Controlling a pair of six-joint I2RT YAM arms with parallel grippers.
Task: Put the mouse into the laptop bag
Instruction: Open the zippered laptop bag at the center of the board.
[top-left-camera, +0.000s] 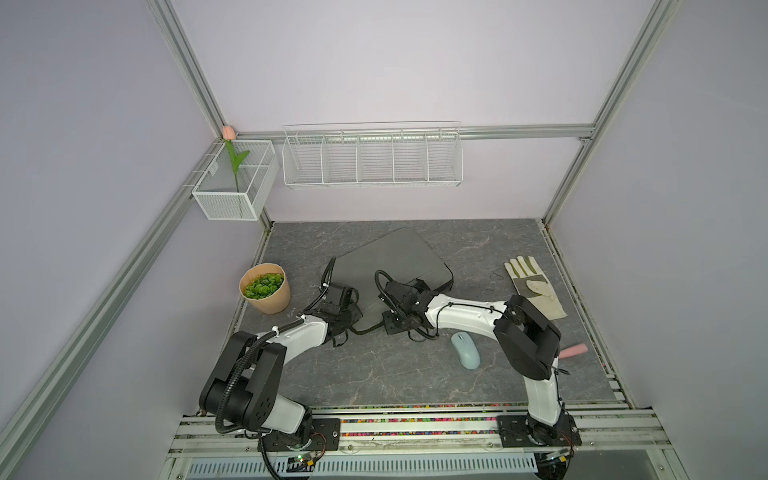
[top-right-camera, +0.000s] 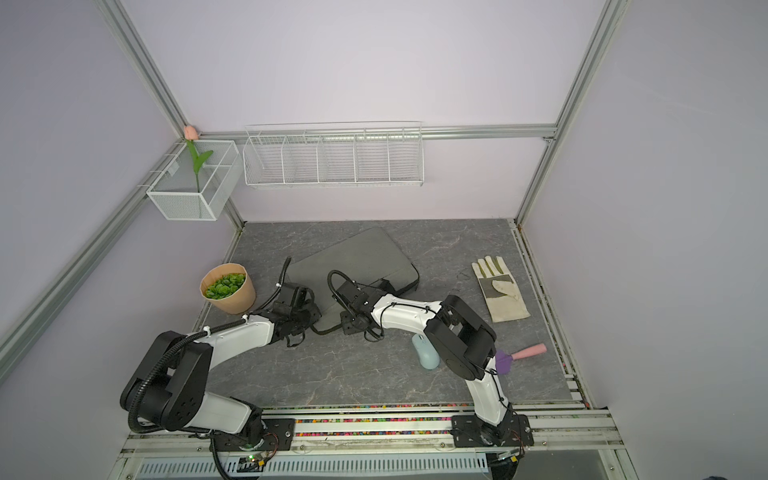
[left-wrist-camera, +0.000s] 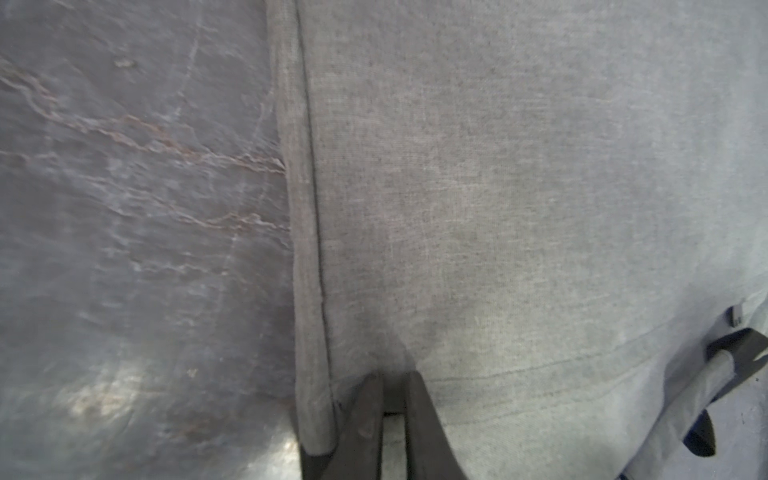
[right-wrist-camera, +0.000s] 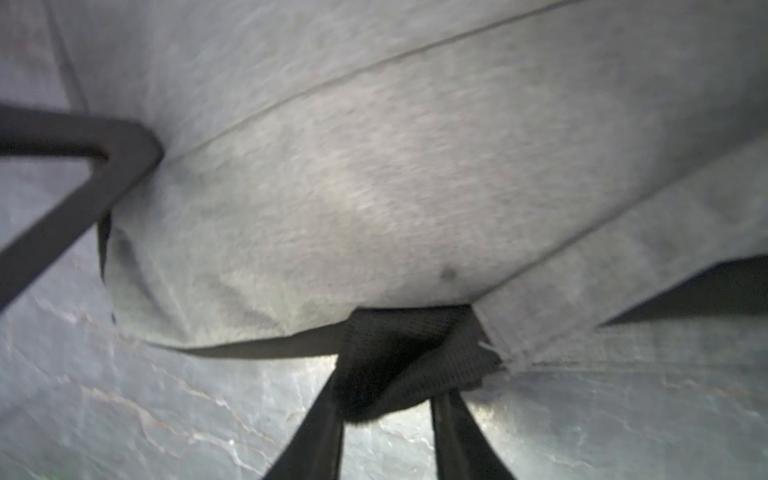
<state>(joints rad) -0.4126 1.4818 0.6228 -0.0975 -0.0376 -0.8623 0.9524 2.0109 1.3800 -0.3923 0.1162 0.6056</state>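
sitting outside the laptop bag (top-left-camera: 386, 257) is the mouse (top-left-camera: 466, 351).

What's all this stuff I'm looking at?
laptop bag: one, grey, mid-table
mouse: one, pale blue, beside right arm
glove: one, white-and-grey, table's right side
potted plant: one, green, table's left side
tulip: one, pink, in mesh basket
mesh basket: one, white, left wall
wire rack: one, white, back wall
tool: one, purple-and-pink, by right arm
table: one, dark grey
left gripper: one, black, shut on laptop bag edge
right gripper: one, black, closing on laptop bag strap
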